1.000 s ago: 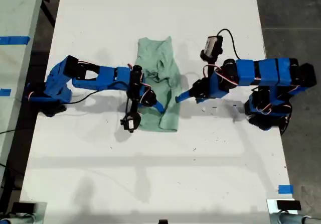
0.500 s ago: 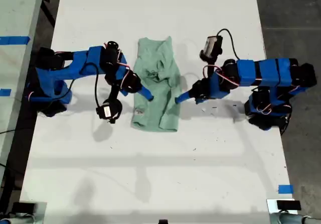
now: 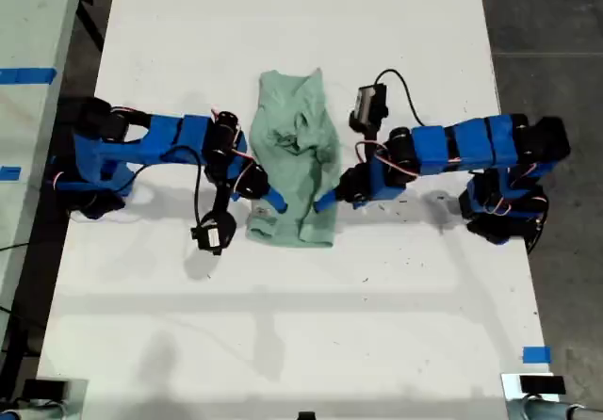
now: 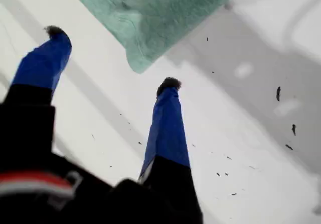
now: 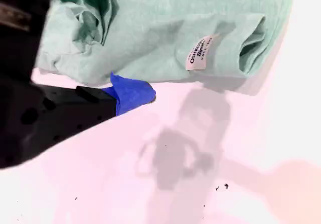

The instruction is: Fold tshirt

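Note:
The pale mint-green tshirt [image 3: 297,156] lies crumpled and partly folded at the table's middle, also seen in the first wrist view [image 4: 150,18] and the second wrist view [image 5: 165,28]. My first gripper [image 3: 322,201], on the arm from the exterior view's right, hovers open [image 4: 112,57] just short of a shirt corner, holding nothing. My second gripper [image 3: 271,197], on the arm from the exterior view's left, is at the shirt's lower edge near its white label [image 5: 199,52]. Its blue finger [image 5: 131,94] touches the hem, with the jaws apart.
The white table [image 3: 283,326] extends well past the shirt on all sides. A strip of blue tape [image 3: 535,354] sits near the exterior view's lower right corner. Dark specks [image 4: 278,93] dot the table near my first gripper. Both arm bases stand at the table's side edges.
My second gripper pulled off the shirt, then swung back to its lower edge. My first gripper slid toward the shirt, leftward in the exterior view. The shirt's lower corner now lies folded, label up.

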Robot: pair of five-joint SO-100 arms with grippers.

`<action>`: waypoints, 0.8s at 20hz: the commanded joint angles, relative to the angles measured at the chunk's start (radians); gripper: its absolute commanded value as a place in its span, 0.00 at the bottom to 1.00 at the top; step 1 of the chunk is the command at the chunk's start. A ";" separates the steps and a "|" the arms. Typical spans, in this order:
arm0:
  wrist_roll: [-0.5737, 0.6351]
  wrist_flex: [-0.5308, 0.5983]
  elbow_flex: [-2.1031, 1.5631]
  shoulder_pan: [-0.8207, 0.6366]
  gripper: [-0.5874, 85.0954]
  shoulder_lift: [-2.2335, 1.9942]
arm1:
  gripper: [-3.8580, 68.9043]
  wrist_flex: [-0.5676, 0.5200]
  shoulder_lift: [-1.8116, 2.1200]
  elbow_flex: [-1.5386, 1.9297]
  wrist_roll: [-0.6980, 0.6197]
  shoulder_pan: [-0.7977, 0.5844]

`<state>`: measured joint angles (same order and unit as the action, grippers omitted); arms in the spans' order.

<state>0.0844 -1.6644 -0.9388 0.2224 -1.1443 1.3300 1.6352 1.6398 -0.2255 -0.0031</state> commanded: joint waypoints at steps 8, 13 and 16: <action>-0.026 0.144 0.021 0.017 0.23 0.275 | 0.36 -0.067 -0.549 -0.373 0.037 0.058; -0.055 0.163 0.021 0.020 0.09 0.295 | 0.15 -0.063 -0.653 -0.442 0.069 0.072; -0.044 0.178 0.023 0.021 0.01 0.268 | 0.03 -0.063 -0.629 -0.449 0.043 0.083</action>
<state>0.0353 -1.4880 -0.9357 0.2316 -0.8468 1.2594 0.9879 1.1919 -0.1672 0.0568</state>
